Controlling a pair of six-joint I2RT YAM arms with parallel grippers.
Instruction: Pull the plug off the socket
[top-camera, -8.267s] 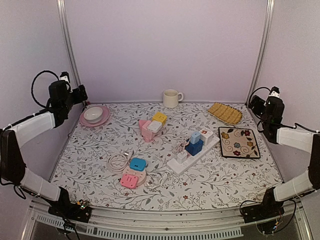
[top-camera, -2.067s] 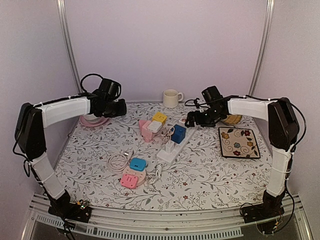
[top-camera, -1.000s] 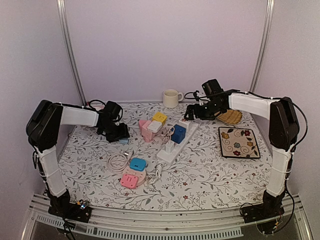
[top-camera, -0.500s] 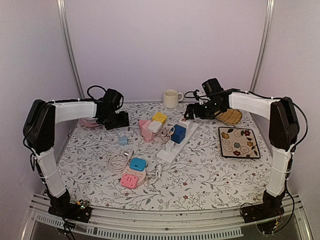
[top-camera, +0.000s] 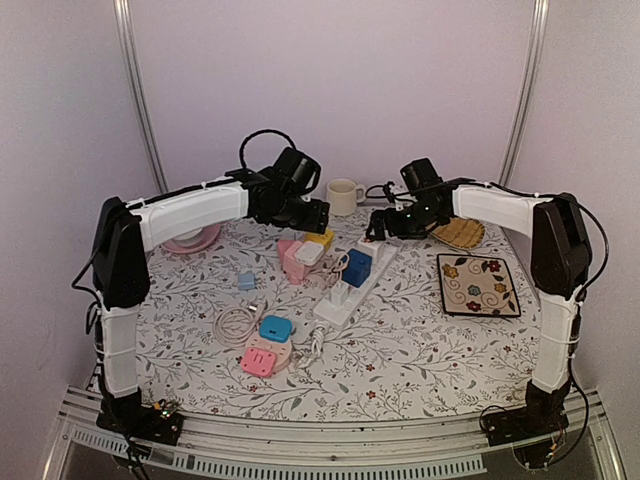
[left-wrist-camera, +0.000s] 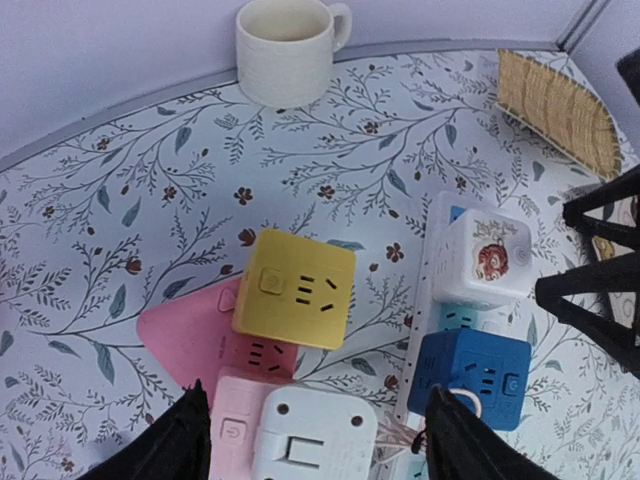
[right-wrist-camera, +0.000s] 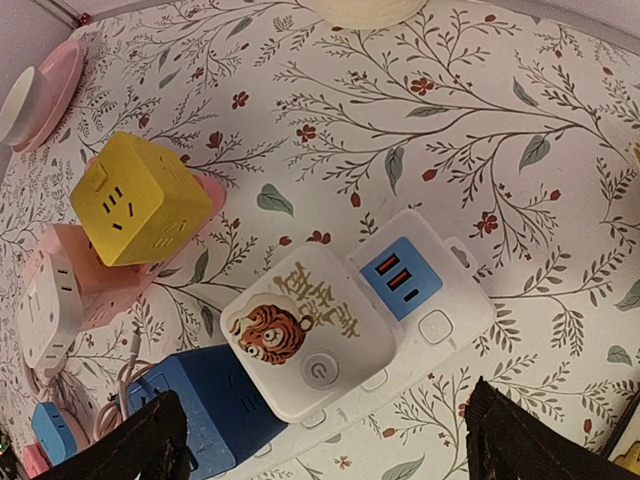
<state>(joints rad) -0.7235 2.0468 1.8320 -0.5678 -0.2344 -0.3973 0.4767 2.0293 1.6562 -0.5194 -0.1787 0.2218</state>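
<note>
Since half a second earlier the left arm had swung from the pink plate's side across to the back middle of the bench (top-camera: 420, 350). The left end effector (top-camera: 314, 218) hung over the pink socket (top-camera: 290, 258), just in front of the mug (top-camera: 343, 196). The right arm had barely shifted. The small plug (top-camera: 246, 281), light blue, lay alone on the bench where it had been half a second before. It was left of the pink socket and well apart from both end effectors.

In the left wrist view the left end effector's fingers (left-wrist-camera: 188, 436) stood spread with nothing pinched between them. Below the gap a white plug (left-wrist-camera: 318, 440) sat against the pink socket, and the yellow cube (left-wrist-camera: 296, 288) rested on that socket just beyond it.

The right end effector (top-camera: 385, 224) hovered above the far end of the strip (right-wrist-camera: 448, 302), its fingers (right-wrist-camera: 135, 440) spread wide and empty. Under it the tiger cube (right-wrist-camera: 300, 335) sat on the strip, beside the strip's bare end with its blue USB panel. The blue cube (right-wrist-camera: 195, 400) stood next along the strip; whether it touched the tiger cube could not be told. A thin cord looped beside the blue cube.
</note>
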